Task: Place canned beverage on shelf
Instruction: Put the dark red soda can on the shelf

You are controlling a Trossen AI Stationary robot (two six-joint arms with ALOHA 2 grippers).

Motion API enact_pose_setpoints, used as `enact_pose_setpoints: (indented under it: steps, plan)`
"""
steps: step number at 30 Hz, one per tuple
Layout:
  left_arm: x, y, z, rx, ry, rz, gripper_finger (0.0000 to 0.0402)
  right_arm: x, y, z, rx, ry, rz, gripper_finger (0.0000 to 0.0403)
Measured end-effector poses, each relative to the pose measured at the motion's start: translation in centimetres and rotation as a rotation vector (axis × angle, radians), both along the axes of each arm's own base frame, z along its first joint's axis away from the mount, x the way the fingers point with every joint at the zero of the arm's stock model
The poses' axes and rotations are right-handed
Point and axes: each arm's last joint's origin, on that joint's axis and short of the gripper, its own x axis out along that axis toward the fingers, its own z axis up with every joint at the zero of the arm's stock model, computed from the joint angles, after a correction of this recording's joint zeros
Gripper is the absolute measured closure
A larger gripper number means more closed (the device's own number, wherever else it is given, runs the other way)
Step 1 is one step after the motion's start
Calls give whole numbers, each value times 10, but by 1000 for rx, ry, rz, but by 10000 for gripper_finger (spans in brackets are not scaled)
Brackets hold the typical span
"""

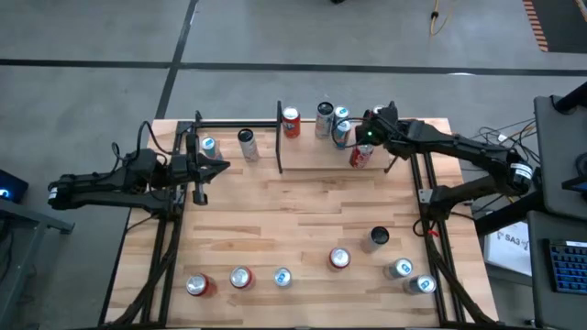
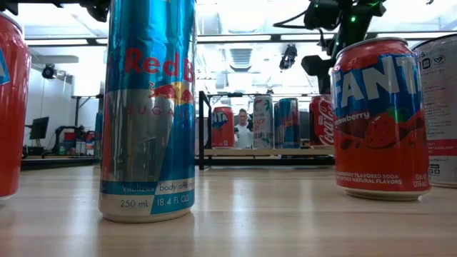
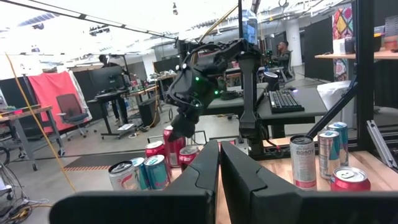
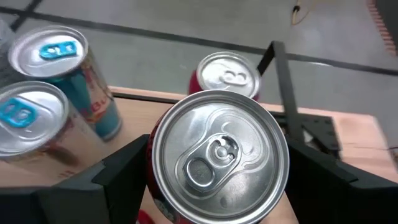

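Red can held between wide fingers of right gripper, at right end of shelf, close beside other cans. Could knock these neighbours or tip if let go while tilted. Reaches in from right, wrist slanted. Left gripper clenched, empty, near table's left edge.

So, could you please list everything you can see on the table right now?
table: one, light wood, under everything.
shelf: one, light wood, black rails, far edge.
shelf cans: five, one orange-red, one red, three silver-blue, standing on shelf.
red can: one, red, shelf's right end, gripped.
side cans: two, one silver-topped, one black-topped, left of shelf.
front cans: seven, red, blue, dark, near edge.
left hand: one, dark, shut, empty, left side.
right hand: one, dark, gripping red can.
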Motion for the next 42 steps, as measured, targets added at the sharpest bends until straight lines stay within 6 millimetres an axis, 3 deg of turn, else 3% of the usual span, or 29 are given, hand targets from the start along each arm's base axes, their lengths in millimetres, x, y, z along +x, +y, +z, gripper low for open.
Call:
enact_pose_setpoints:
  steps: [7, 20, 24, 32, 42]
  plan:
    - [0, 0, 0, 0, 0, 0, 402, -1, 2, 28, -14, 33, 52, 109]
    - [0, 0, 0, 0, 0, 1, 402, -10, 29, 81, 27, 87, 159, 109]
    - [0, 0, 0, 0, 0, 0, 402, -10, 36, 79, 72, 107, 197, 109]
    - [0, 0, 0, 0, 0, 0, 402, -5, 50, 56, 134, 133, 222, 109]
    - [0, 0, 0, 0, 0, 0, 402, -1, 49, 24, 143, 185, 179, 109]
